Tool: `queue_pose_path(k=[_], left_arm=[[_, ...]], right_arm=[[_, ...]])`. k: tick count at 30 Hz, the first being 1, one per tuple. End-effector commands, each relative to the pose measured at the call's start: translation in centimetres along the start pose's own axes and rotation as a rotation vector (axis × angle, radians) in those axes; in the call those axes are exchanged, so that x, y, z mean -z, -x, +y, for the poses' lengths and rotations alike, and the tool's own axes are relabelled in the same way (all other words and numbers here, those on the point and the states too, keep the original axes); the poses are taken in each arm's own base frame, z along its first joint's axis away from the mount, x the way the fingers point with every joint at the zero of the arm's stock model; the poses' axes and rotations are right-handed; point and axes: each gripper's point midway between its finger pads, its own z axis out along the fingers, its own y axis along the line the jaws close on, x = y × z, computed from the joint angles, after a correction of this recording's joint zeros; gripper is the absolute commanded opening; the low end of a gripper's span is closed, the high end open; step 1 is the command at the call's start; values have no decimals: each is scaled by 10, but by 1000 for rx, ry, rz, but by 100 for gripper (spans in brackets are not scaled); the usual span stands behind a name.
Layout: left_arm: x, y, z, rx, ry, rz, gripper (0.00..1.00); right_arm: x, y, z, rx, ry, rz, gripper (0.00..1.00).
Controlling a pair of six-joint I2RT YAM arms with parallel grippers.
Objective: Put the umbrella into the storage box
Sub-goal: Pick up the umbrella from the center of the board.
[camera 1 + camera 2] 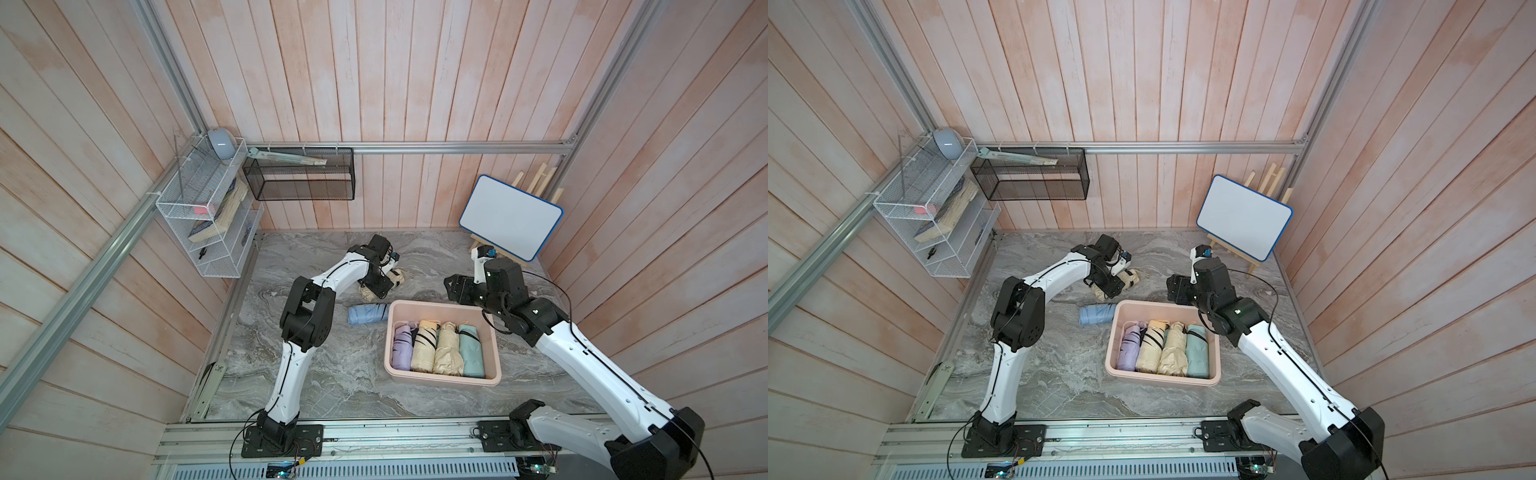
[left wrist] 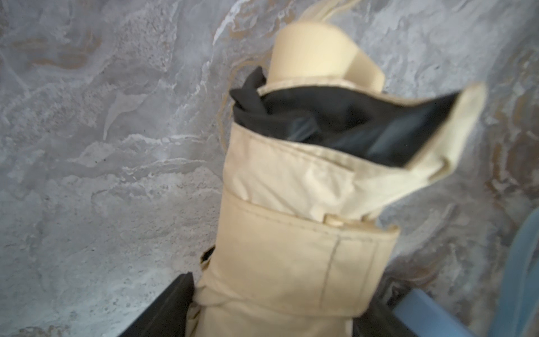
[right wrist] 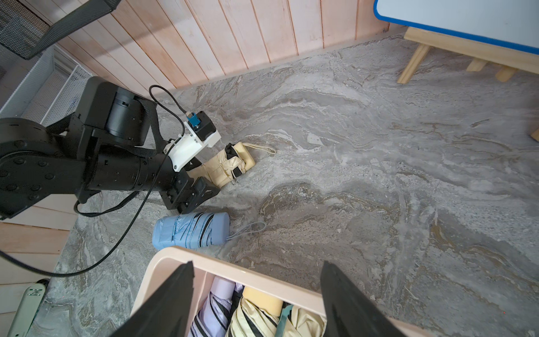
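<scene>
A beige folded umbrella (image 1: 399, 276) (image 1: 1130, 276) lies on the marble table behind the storage box. My left gripper (image 1: 380, 286) (image 1: 1108, 286) is down over it, and in the left wrist view (image 2: 285, 291) the fingers are on either side of the beige fabric (image 2: 291, 248), not yet gripping it. The pale pink storage box (image 1: 444, 380) (image 1: 1163, 380) (image 3: 233, 271) holds several folded umbrellas side by side. A light blue folded umbrella (image 1: 368, 313) (image 3: 191, 230) lies just left of the box. My right gripper (image 1: 456, 289) (image 3: 258, 264) hovers open over the box's far rim, empty.
A whiteboard on a wooden easel (image 1: 511, 218) stands at the back right. A white wire rack (image 1: 203, 216) and a black mesh basket (image 1: 299, 174) hang on the back-left walls. Wooden walls close in the table on three sides.
</scene>
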Motion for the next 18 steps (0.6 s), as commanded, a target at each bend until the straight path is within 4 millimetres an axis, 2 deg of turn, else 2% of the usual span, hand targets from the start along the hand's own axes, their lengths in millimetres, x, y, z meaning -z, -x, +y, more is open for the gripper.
queue_pose_path(k=[1,6,10,14,18], left_arm=[[-6,0,4,-5,15,8,69],[4,10,10,-1,48,-40,57],[22,16,13,15,64,-93,49],[46,20,15,31,83,-144,41],[80,26,17,58,107,-221,36]], right_arm=[[7,4,-2,0,-5,-16,74],[9,1,-5,-23,-7,-17,73],[10,-6,-18,-43,-70,0,70],[11,-10,-27,-76,-113,0,69],[10,-13,-31,-123,-125,-1,68]])
